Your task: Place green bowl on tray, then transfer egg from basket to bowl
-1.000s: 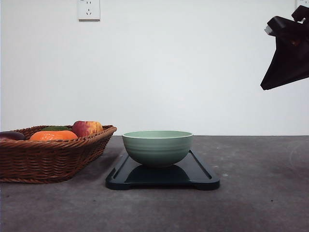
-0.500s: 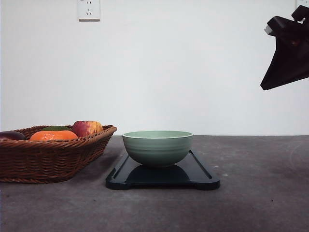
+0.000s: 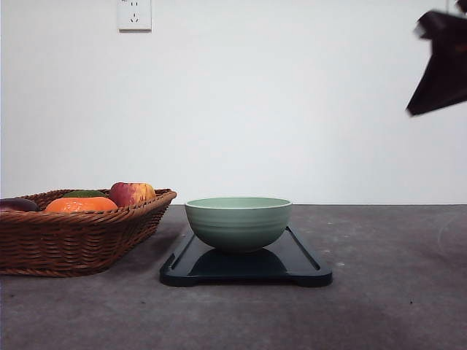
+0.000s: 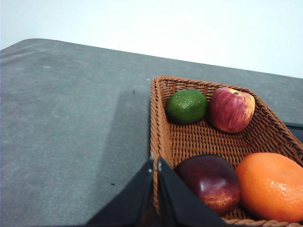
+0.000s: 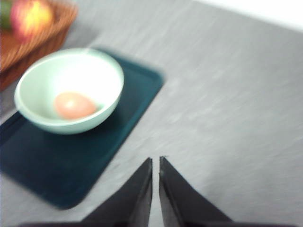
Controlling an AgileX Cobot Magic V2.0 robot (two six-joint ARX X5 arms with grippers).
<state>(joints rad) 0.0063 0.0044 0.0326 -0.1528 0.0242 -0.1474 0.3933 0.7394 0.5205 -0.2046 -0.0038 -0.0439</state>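
1. The green bowl (image 3: pixel 238 222) is sitting on the tray (image 3: pixel 306 268), and the egg (image 5: pixel 74 105) is lying inside it.
2. The basket (image 4: pixel 203 137) is holding a lime (image 4: pixel 186 106), a red-yellow apple (image 4: pixel 231 109), a dark red fruit (image 4: pixel 212 182) and an orange fruit (image 4: pixel 271 186).
3. The left gripper (image 4: pixel 155 165) is hanging over the basket's rim, its fingers pressed together, holding nothing.
4. The right gripper (image 5: pixel 155 163) is hovering beside the tray, fingers together, empty.
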